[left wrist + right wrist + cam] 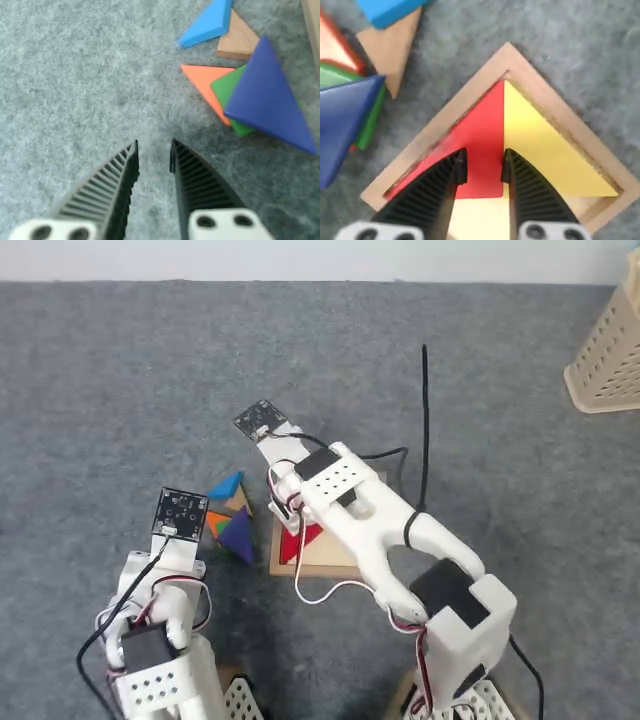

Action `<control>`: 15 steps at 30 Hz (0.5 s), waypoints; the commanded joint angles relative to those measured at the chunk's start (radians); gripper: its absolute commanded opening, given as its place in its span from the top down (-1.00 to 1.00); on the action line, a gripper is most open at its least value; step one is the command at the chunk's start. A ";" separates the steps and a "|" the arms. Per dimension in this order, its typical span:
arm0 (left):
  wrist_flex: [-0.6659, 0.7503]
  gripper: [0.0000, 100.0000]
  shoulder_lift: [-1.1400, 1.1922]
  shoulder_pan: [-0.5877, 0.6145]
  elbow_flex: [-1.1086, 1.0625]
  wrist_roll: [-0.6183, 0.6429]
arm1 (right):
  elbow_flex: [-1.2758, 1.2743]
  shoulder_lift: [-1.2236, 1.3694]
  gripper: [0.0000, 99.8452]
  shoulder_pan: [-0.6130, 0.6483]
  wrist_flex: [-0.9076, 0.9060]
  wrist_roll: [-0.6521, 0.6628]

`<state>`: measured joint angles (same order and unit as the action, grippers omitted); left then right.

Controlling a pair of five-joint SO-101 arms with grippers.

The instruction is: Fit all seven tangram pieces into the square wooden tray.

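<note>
Where the right claw [484, 156] hangs, red piece [479, 115] touches yellow piece [536, 136].

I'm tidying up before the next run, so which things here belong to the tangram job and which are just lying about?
Job: wooden tray, red piece and yellow piece inside it; on the carpet beside it, light blue piece, plain wooden triangle, orange piece, green piece, dark blue triangle.
Lying about: beige basket, black cable.

Hand [483, 160] over red triangle [480, 122], fingers slightly parted. Red triangle and yellow triangle [540, 142] lie edge to edge in one tray [470, 86] corner. Dark blue piece [342, 125] overlaps green piece [371, 116] on surface [580, 45] beside tray.
</note>
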<state>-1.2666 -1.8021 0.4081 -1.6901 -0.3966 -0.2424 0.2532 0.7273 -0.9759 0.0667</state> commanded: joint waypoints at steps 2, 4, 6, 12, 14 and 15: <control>-0.002 0.80 -0.014 0.002 0.004 -0.014 | 0.000 -0.213 0.76 -0.036 -0.085 0.012; -0.002 0.80 -0.014 0.002 0.004 -0.014 | -0.005 -0.306 0.76 -0.087 -0.130 0.012; -0.002 0.80 -0.014 0.002 0.004 -0.014 | -0.006 -0.378 0.75 -0.151 -0.196 0.012; -0.002 0.80 -0.014 0.002 0.004 -0.014 | -0.109 -0.383 0.75 -0.325 -0.252 -0.011; -0.002 0.80 -0.014 0.002 0.004 -0.014 | -0.158 -0.340 0.73 -0.328 -0.211 -0.017; -0.002 0.80 -0.014 0.002 0.004 -0.014 | -0.178 -0.315 0.70 -0.325 -0.189 -0.017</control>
<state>-1.2666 -1.8021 0.4081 -1.6901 -0.3966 -0.3698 -0.0875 0.4204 -1.2244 0.0667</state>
